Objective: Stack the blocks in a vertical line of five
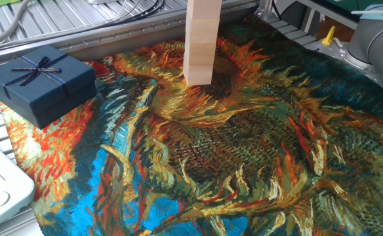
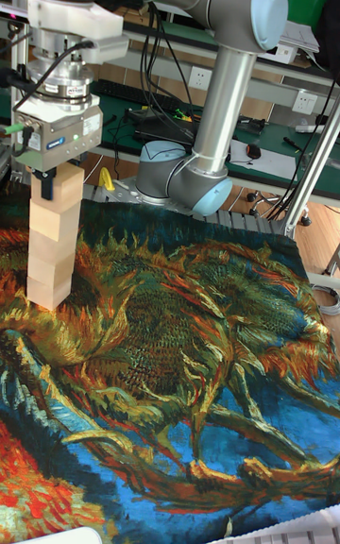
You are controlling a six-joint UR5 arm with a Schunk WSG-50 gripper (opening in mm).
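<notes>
Beige blocks (image 2: 52,251) stand in one straight column because your gripper (image 2: 55,187) straddles the top block (image 2: 59,188), fingers clamped on its sides, seating it square.

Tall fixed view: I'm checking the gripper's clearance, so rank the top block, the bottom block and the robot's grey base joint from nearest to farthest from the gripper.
1. Top block, between the fingers of the gripper.
2. Bottom block, directly below on the cloth.
3. Grey base joint, behind, to the picture's right.
</notes>
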